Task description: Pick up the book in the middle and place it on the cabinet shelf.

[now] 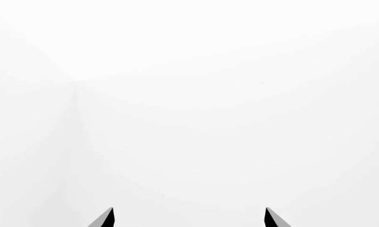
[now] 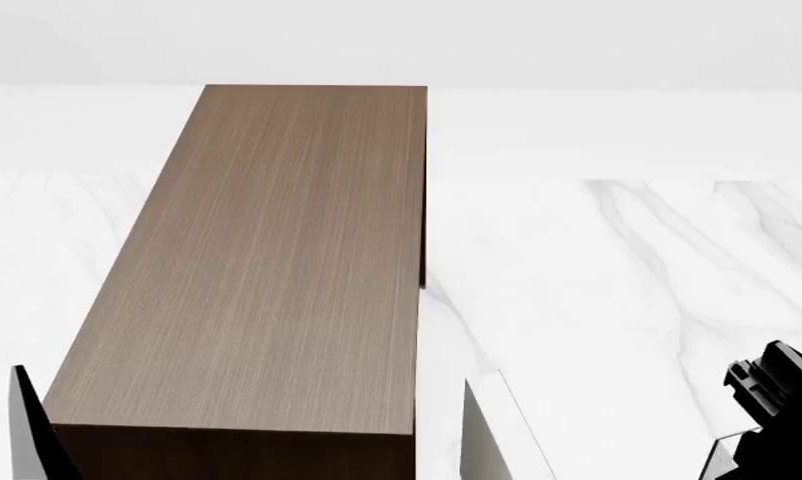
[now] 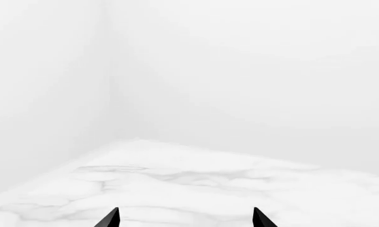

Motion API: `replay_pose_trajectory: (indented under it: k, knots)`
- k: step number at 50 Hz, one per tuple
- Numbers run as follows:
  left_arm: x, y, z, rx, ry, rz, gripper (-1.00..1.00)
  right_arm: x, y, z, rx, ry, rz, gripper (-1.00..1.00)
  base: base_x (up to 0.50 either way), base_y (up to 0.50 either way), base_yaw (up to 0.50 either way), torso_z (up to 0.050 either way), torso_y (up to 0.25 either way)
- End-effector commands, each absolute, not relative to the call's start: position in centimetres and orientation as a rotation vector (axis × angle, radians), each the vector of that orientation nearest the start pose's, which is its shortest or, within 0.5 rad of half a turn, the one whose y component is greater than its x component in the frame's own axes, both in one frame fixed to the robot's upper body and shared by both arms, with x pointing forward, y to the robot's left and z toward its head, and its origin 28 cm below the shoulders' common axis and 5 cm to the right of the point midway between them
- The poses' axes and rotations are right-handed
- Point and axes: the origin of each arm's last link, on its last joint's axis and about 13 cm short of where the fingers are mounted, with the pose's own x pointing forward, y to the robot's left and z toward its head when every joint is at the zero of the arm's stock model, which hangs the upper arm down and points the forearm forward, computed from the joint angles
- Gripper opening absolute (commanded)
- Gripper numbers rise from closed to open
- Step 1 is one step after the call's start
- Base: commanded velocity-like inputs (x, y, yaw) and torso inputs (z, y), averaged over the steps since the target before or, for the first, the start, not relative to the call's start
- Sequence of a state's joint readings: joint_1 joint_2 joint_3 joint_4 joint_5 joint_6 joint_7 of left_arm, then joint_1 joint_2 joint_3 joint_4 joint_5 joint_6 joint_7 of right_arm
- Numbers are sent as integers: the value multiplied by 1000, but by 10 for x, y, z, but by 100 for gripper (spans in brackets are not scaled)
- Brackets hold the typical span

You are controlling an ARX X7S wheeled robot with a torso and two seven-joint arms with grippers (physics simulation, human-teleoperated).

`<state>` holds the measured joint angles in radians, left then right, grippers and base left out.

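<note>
The thick dark grey hardback book is not showing in any view, so which way it lies from the fingers, and which arm is nearer, cannot be told. The tall dark brown wood-grain cabinet shelf (image 2: 268,280) is standing with its long flat top running away from the robot, its near end reaching the head view's lower edge. It is sitting on a white marble-veined floor (image 2: 615,300). A dark upright sliver at the cabinet's near left corner is part of the left gripper. The left gripper (image 1: 189,218) is pointing at blank white wall with its fingertips spread apart and holding nothing; the right gripper (image 3: 186,218) is likewise hanging open and empty, facing the marble surface.
</note>
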<state>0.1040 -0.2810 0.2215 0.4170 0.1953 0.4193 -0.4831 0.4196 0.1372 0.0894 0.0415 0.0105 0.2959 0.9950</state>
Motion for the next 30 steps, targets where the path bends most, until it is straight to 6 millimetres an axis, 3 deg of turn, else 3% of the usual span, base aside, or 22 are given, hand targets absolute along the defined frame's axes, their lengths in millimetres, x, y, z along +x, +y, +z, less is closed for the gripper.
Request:
replay_pose_trajectory:
  k: [1,30]
  knots:
    - [177,205,103,189,-782,121,100,297,-149,88,-42,-81,-1099,100,0,0,0,0,0]
    - [178,205,102,188,-769,112,100,294,-115,75,-58,4,-1091,100,0,0,0,0,0]
